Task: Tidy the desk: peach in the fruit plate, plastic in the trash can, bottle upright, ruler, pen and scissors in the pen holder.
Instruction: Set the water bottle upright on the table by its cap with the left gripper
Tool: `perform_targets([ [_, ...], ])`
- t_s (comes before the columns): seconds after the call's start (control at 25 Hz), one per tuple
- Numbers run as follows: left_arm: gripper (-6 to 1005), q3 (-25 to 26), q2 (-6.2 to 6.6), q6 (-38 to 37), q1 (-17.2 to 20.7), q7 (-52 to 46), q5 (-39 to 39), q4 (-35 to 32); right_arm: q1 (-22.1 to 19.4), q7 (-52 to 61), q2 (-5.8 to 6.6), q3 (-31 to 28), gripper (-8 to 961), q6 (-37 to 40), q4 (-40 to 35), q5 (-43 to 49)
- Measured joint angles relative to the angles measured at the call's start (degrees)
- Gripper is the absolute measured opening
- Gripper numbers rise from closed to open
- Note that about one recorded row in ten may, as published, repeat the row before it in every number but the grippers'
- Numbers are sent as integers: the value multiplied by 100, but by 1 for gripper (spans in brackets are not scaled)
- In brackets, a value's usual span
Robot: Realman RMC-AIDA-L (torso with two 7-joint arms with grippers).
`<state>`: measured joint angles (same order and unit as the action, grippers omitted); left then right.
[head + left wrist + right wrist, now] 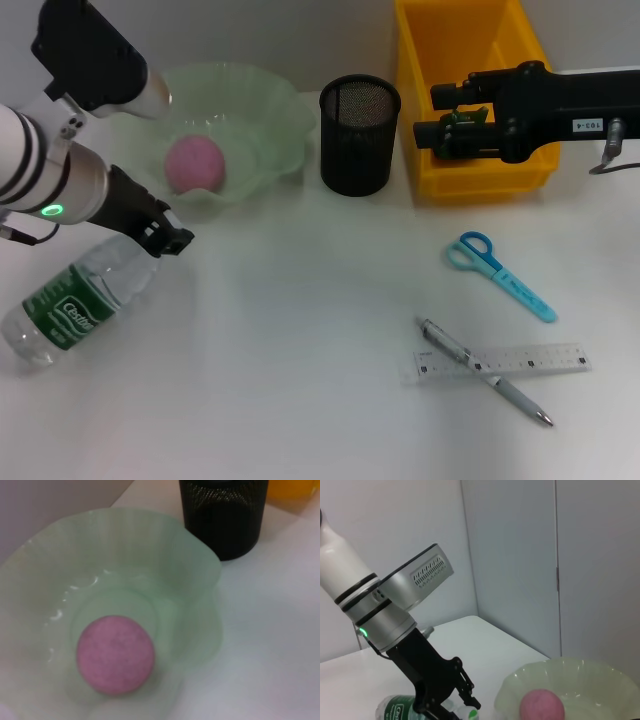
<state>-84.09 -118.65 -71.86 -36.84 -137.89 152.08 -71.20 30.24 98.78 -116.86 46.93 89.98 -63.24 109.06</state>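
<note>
The pink peach (195, 165) (115, 655) (542, 705) lies in the pale green fruit plate (270, 120) (190, 580) (580, 680). A clear bottle (75, 305) (402, 710) with a green label lies on its side at the left. My left gripper (172, 240) (470, 692) is closed on its cap end, holding it. My right gripper (440, 113) hangs open and empty over the yellow trash can (470, 175). Blue scissors (500, 272), a pen (485, 372) and a clear ruler (540, 360) lie at the right front; the pen crosses the ruler. The plastic is in the trash can.
The black mesh pen holder (358, 135) (222, 515) stands between the plate and the trash can (292, 487). A white wall rises behind the desk.
</note>
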Motion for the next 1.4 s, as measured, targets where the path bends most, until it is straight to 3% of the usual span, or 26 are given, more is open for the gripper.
perform_targets([
  [0.64,420,279,9,-162,671,-54,104,-1670,-1,-18,-48,-40,588,3,-57,10],
  [1.4,419,351,8,-382,684,-333,690,-2242,-1,-31,-48,-52,589,-36,-56,19],
])
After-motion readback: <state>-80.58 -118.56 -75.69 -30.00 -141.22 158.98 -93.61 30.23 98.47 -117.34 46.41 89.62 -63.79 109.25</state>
